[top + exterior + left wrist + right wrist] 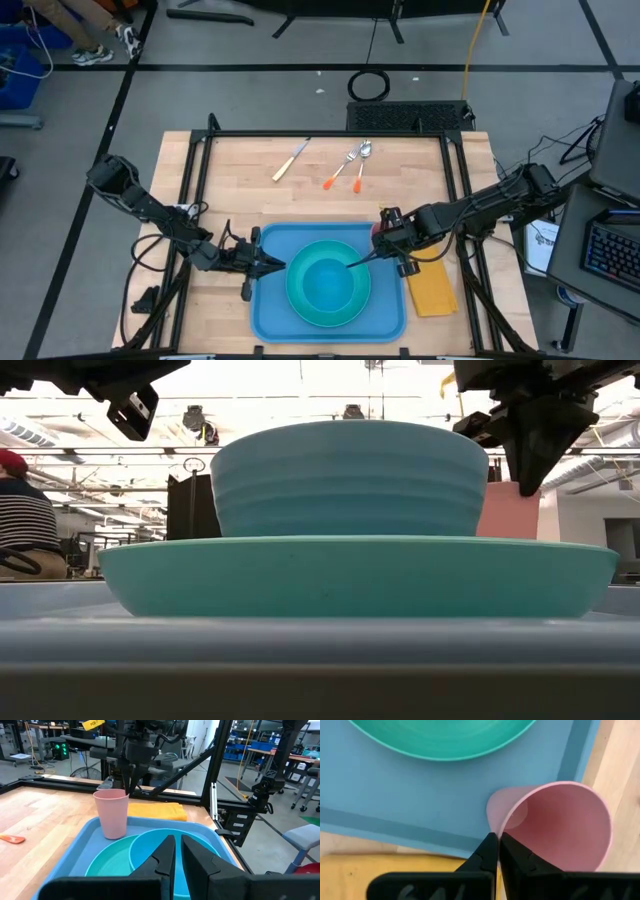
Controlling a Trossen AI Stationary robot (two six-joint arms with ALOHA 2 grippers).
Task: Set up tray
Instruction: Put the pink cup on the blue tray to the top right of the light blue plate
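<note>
Tray: we see the large flat blue plastic rectangular tray [265, 315] with rounded corners and a raised rim lying on the near half of the light wooden table [250, 180], between the two arms.
Plate: a round turquoise plate [296, 300] rests inside the tray, filling most of its middle.
Bowl: a turquoise ribbed bowl [350, 475] sits on the plate, as we read from the low view.
Cup: a pink plastic cup [113, 812] stands upright on the tray's far right corner, just beside the plate.
Right gripper: the right gripper [497, 840] is over that corner, its fingers pinched on the cup's rim, one inside the cup and one outside.
Left gripper: the left gripper [178, 851] hovers over the tray's left edge, pointing across the plate; its two dark fingers are nearly together with only a thin gap, and we see nothing between them.
Napkin: a yellow-orange rectangular napkin [432, 285] lies on the table just beside the tray's right edge.
Cutlery: a knife with a pale handle [289, 160], and a fork and spoon with orange handles [350, 165], lie on the far part of the table, well apart from the tray.
Person: a person in a striped top [25, 520] shows beyond the table in the low view.
</note>
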